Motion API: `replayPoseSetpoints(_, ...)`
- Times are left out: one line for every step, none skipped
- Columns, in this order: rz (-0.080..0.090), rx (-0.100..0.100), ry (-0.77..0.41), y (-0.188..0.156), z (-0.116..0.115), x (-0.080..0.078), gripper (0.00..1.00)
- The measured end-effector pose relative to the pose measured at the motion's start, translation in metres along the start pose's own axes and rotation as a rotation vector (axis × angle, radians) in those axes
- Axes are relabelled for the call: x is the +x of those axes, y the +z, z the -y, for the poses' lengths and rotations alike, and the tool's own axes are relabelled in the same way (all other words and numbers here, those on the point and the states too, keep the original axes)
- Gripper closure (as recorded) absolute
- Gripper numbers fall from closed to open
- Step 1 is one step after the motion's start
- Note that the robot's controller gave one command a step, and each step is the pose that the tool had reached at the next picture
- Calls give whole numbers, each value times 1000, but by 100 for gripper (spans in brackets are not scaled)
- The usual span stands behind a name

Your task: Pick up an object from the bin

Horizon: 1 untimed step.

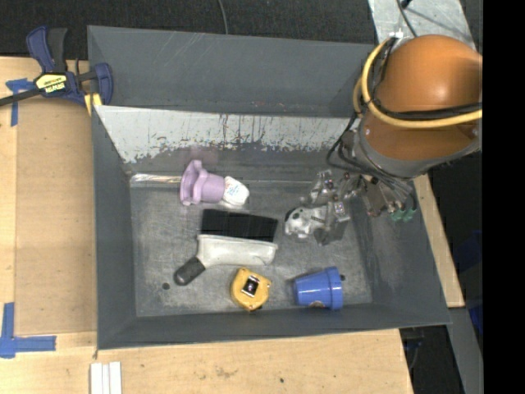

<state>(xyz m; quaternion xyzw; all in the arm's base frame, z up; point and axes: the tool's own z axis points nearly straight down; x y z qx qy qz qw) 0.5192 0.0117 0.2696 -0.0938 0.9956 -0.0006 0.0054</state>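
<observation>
Hanging low over the right half of the grey metal bin (115, 220), the metal gripper (310, 222) is seen just right of a flat black rectangular block (238, 222). Whether the claw is clenched or released cannot be told. A blue plastic cup (318, 289), lying on its side, is found near the front wall, with a round yellow tape measure (250, 289) beside it.

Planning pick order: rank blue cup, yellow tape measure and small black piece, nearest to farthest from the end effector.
1. Blue cup, lower right, just below the end effector.
2. Yellow tape measure, lower middle.
3. Small black piece, lower left.
</observation>
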Motion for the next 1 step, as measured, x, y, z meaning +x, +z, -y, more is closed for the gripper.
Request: replayPoseSetpoints(0,0,0,1,0,0,100)
